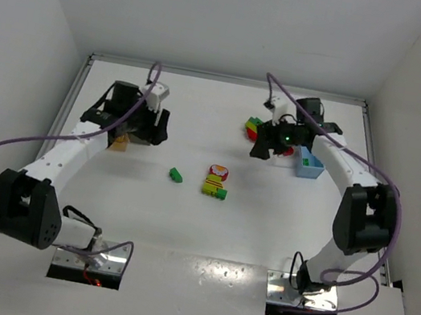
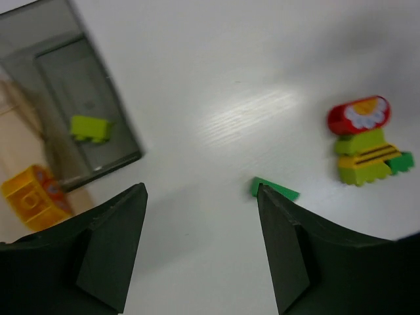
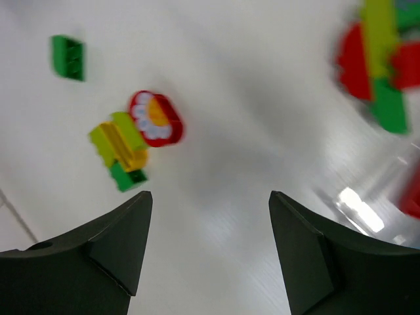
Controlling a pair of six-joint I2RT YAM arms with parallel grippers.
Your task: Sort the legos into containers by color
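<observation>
A single green brick [image 2: 275,191] lies flat on the table [image 1: 203,107], just past the tip of one finger of the left gripper [image 2: 200,197], whose fingers stand spread with nothing between them. Farther out on that side sits a multicoloured cluster [image 2: 363,141] of red, lime, yellow and green legos stuck together. Off the other finger is the smoky grey container [image 2: 59,72] with one lime brick [image 2: 90,128] inside, and beside it the orange container [image 2: 13,131] holding a yellow-orange brick [image 2: 29,197]. The right gripper [image 3: 210,203] is also parted and empty. The same cluster lies ahead of one of its fingers and a red-and-green pile [image 3: 377,65] ahead of the other, with the blue container [image 1: 309,167] close by. The green brick is low and thin, so fingers closing off-centre would likely skid it away. The cluster, dropped whole, would mis-sort in any bin. Both arms reaching for the middle could also collide.
</observation>
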